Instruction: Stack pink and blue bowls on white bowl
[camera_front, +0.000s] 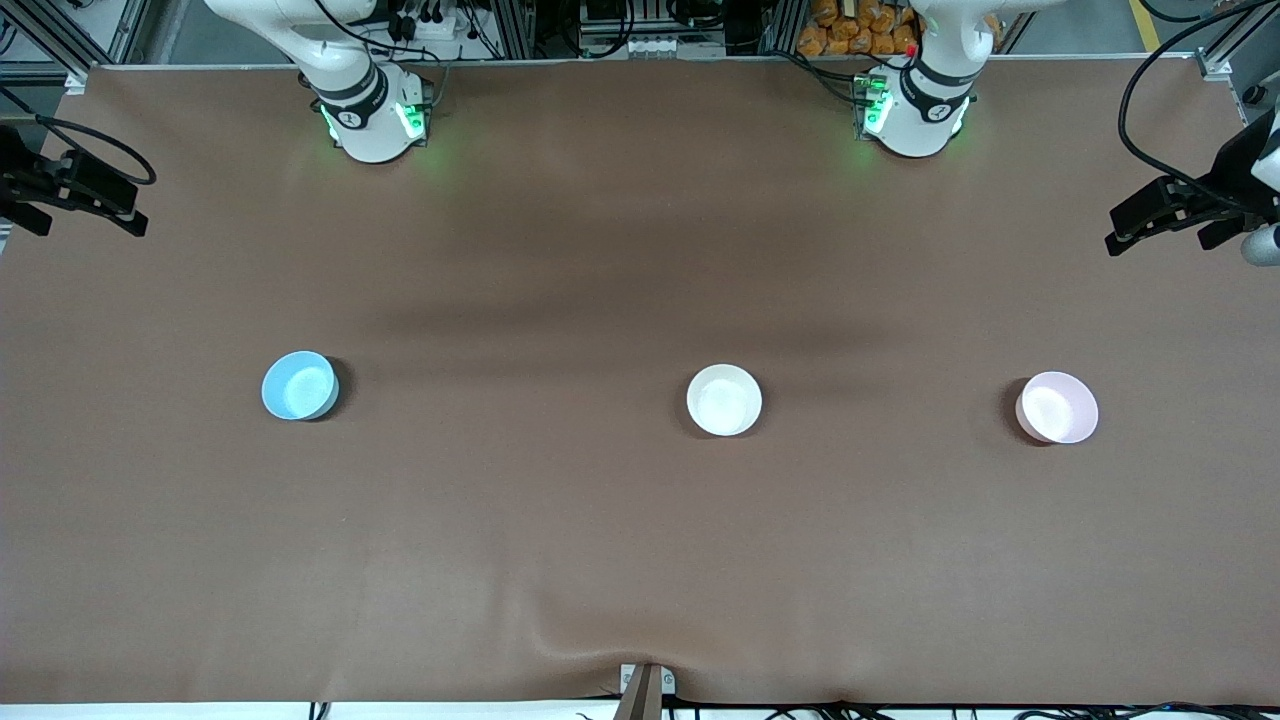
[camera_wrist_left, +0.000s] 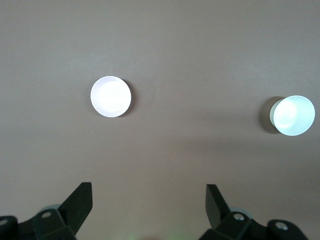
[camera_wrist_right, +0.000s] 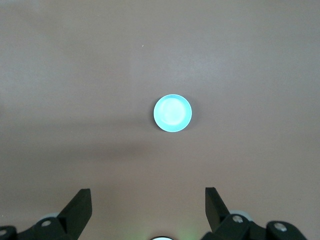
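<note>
Blue bowl (camera_front: 299, 386) lay toward right arm's end of table (camera_front: 640, 520), pink bowl (camera_front: 1057, 407) toward left arm's, white bowl (camera_front: 724, 400) between. Right hand (camera_wrist_right: 148, 210) and left hand (camera_wrist_left: 149, 205) both wide, empty, high over table.

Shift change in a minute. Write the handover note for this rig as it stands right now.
Left gripper: open, empty, held high over the table; the arm waits.
Right gripper: open, empty, also held high; its wrist view looks down on the blue bowl.
Bowls: three in a row on the brown table, all apart and upright. The blue bowl is toward the right arm's end, the white bowl in the middle, the pink bowl toward the left arm's end.
Done: nothing stacked yet.
Left: set the pink and blue bowls into the white bowl, one after the other.
</note>
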